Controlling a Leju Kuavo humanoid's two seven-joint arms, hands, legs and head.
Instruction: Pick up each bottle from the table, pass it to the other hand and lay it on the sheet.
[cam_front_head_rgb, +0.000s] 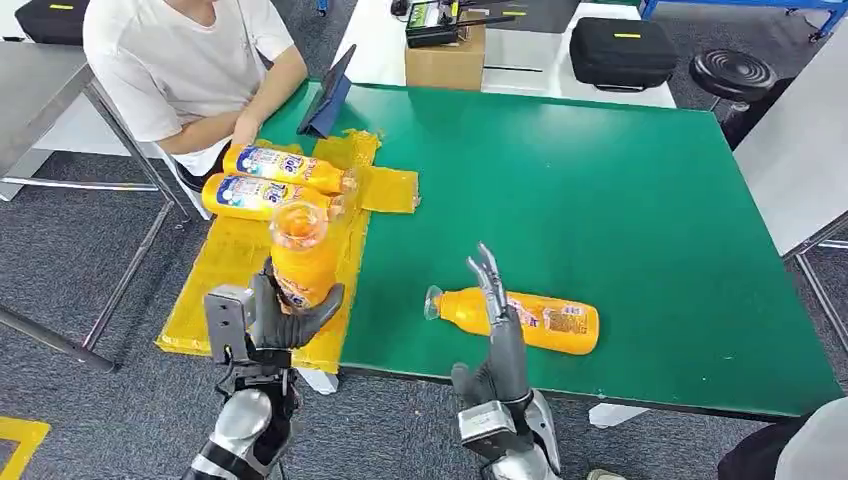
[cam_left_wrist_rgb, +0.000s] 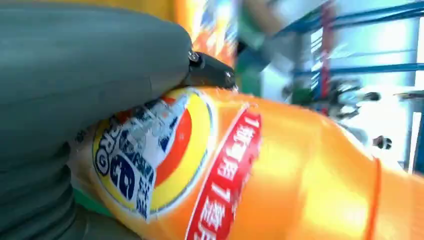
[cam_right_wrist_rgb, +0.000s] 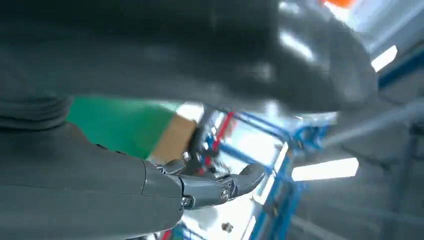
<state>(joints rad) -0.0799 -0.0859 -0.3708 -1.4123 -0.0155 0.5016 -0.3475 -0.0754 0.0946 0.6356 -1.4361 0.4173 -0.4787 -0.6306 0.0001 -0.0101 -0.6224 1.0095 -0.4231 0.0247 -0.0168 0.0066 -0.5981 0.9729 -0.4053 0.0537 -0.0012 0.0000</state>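
Bottles number four across the head view. The left hand (cam_front_head_rgb: 285, 315), low in the left of the frame, is clamped round an orange bottle (cam_front_head_rgb: 300, 255) held roughly upright with its cap toward the camera, over the near part of the yellow sheet (cam_front_head_rgb: 225, 275). That pose reads as a bottle received and about to be tipped down flat, since two laid bottles (cam_front_head_rgb: 270, 180) already lie on their sides, parallel and just beside each other, on the sheet's far part in the upper left. A person (cam_front_head_rgb: 185, 65) sits beyond them at the table's far left corner, one hand near the upper bottle.

The right hand (cam_front_head_rgb: 495, 330) stands at lower centre with its fingers stretched upward and apart, holding nothing. It rises at the near edge of the green table (cam_front_head_rgb: 620, 180), in front of a fourth bottle (cam_front_head_rgb: 520, 318) lying on its side, cap toward the left; this looks like the next one to pick up, though the fingers do not touch it.

In the left wrist view the held bottle's label and orange body press against the grey cover, and most of the fingers are hidden. The right wrist view is blurred; a dark fingertip juts free against the bright background. The sheet's near corner shows to the left of the left hand.
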